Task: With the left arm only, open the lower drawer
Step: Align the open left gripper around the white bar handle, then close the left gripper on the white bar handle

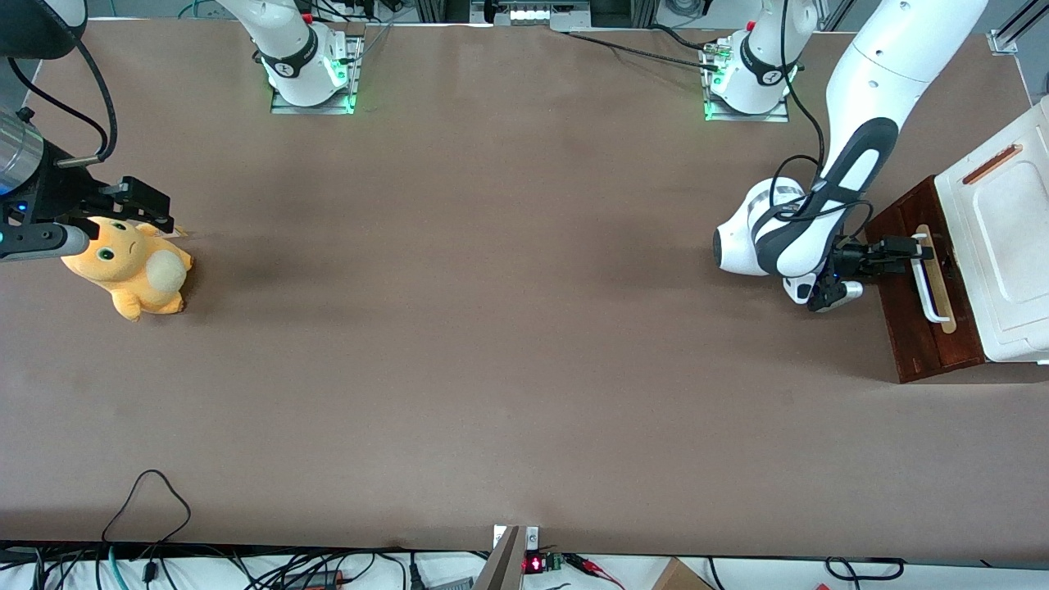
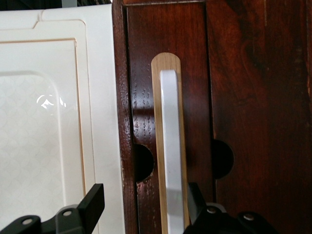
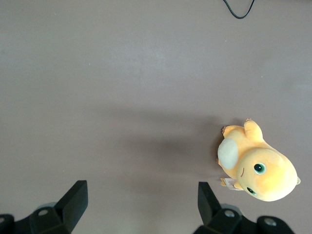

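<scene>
Working arm's end of the table (image 1: 492,328): the left arm (image 1: 860,123) reaches down to the lower drawer (image 1: 930,328), still shut beneath the white cabinet top (image 1: 1004,246). Its gripper (image 1: 910,248), fingers (image 2: 92,204) spread wide, straddles the white loop handle (image 2: 173,146). Drawer contents hidden.

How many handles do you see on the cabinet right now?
1: the white loop handle on the lower drawer, with the left arm's gripper at it, jaws open astride the bar. The cabinet's top hides its front, so other handles may be hidden.
</scene>
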Controlling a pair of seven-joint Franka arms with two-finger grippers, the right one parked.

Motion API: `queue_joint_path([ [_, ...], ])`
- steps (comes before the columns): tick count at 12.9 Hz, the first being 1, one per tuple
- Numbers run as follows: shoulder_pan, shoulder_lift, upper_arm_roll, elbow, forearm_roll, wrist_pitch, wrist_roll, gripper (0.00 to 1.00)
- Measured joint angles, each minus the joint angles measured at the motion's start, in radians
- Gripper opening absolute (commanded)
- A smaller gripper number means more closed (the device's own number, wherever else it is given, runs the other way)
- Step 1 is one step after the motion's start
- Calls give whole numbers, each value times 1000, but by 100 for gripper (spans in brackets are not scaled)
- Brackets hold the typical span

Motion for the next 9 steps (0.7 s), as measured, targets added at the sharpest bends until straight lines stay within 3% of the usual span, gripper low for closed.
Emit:
queue_joint_path([
  [3, 10, 13, 7, 0, 25, 11, 0, 70],
  [7, 29, 24, 7, 1, 47, 11, -1, 49],
  [9, 29, 26, 7, 4, 49, 14, -1, 46],
])
